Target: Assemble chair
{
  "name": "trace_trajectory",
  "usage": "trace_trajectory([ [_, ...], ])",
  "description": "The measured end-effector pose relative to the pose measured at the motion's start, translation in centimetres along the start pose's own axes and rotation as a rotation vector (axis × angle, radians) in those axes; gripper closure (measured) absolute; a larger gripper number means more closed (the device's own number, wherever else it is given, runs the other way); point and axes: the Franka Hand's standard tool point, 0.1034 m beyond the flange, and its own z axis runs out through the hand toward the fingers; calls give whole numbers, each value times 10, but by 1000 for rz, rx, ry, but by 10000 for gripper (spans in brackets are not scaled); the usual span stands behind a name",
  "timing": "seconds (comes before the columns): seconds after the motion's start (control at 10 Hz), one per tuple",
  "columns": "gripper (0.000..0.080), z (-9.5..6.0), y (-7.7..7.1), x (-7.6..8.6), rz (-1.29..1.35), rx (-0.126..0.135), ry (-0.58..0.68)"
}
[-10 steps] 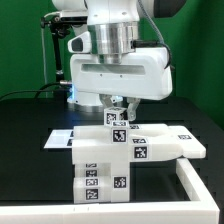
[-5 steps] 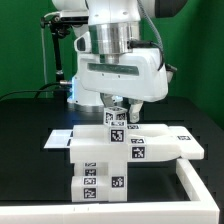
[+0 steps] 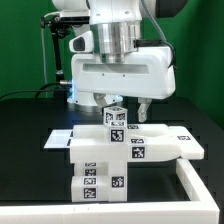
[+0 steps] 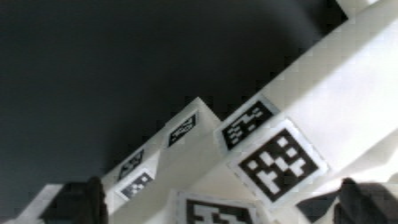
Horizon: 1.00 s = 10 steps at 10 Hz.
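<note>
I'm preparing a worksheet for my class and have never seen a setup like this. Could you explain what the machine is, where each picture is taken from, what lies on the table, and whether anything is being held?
The big white machine is a robot arm; its hand has two fingers and hangs above the table. One picture comes from a camera standing off the arm and looking at the whole scene. The other comes from a camera on the robot's wrist, looking down past the fingers.

On the black table stands a partly built white chair, made of chunky bars. The black-and-white squares on it are marker tags. At the exterior view's right runs a low white wall.

The fingers are spread apart on either side of the chair's top piece, so nothing is held.
</note>
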Motion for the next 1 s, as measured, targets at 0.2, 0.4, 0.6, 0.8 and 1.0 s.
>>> trace_trajectory([
  [0.2,150,0,2,1,-263,-33,12],
  [0.4,150,-1,6,5,-486,-41,11],
  [0.6,150,-1,10,8,-641,-43,9],
  [0.8,150,-2,12,11,-873,-59,9],
  [1.0,150,-2,11,11,-1012,-71,5],
])
